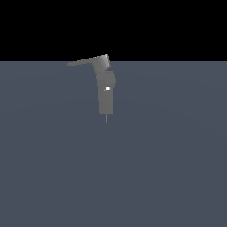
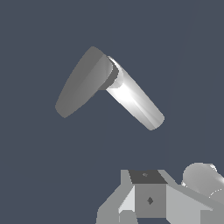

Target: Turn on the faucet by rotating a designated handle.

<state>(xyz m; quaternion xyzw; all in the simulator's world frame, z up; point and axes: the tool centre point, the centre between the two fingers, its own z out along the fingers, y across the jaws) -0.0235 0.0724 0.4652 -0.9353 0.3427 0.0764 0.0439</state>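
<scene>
The faucet (image 1: 106, 91) is seen upright on the grey floor (image 1: 168, 168), its handle (image 1: 84, 61) running near-level from the head block toward the exterior view's left. The gripper (image 2: 148, 205) is only partly shown, well apart from the handle; its opening cannot be told, and nothing appears held. The handle is best pushed near its tapered tip, sideways about the upright axis.
</scene>
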